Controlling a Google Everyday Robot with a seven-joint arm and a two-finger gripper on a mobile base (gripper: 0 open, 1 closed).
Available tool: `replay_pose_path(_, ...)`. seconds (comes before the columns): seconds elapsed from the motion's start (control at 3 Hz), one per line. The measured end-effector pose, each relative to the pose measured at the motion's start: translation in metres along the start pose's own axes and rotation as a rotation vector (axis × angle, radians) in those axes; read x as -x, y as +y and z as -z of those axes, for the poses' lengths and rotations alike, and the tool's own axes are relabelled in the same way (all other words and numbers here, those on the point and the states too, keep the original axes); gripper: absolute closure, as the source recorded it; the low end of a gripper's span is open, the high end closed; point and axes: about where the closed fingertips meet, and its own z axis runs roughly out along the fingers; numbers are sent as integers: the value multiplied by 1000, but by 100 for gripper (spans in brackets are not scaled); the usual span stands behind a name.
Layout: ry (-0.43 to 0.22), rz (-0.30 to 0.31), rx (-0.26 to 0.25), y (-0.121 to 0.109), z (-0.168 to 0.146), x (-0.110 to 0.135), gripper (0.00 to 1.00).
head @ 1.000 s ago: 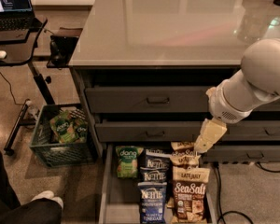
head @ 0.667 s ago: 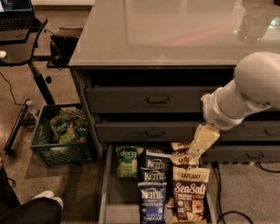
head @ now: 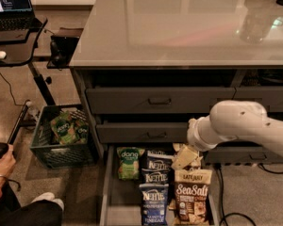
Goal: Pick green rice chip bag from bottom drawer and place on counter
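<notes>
The bottom drawer [head: 106, 192] is pulled out toward the near edge of the scene, under the wide glossy bench [head: 179, 27]. The green bag [head: 129, 162] stands in the drawer's far left corner, upright or nearly so, its "dang" lettering facing out. Just to its right a line of blue Kettle bags [head: 154, 202] runs from far to near down the middle. On the right side lies the brown Sea Salt bag [head: 192, 199], with another pale bag partly hidden behind it.

The white arm [head: 245, 126] reaches in from the right, in front of the cabinet. Its hand [head: 185, 157] points down and to the left, over the far right part of the drawer, just above the pale bag behind the Sea Salt bag. It seems to hold nothing, though its tip blends into the bags below; whether it is open or closed I cannot tell. The hand is apart from the green bag, with the Kettle bags between them.

To the left of the cabinet a green crate [head: 42, 150] sits on the floor holding more green packets. Farther left is a black desk [head: 14, 53] with a laptop [head: 12, 4] on it. A person [head: 4, 166] shows at the near left edge.
</notes>
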Motion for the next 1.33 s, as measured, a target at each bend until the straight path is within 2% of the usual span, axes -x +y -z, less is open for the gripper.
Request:
replay_pose_path(0.33,-67,-30,0,-7,-53,-9,0)
replay_pose_path(0.67,-108,-56,21,-8,-95,-14,0)
replay_pose_path(1.0,-106,-57,31,-7,-100,-15,0)
replay_pose_path(1.33,-138,-18,67,-8,-134,-13,0)
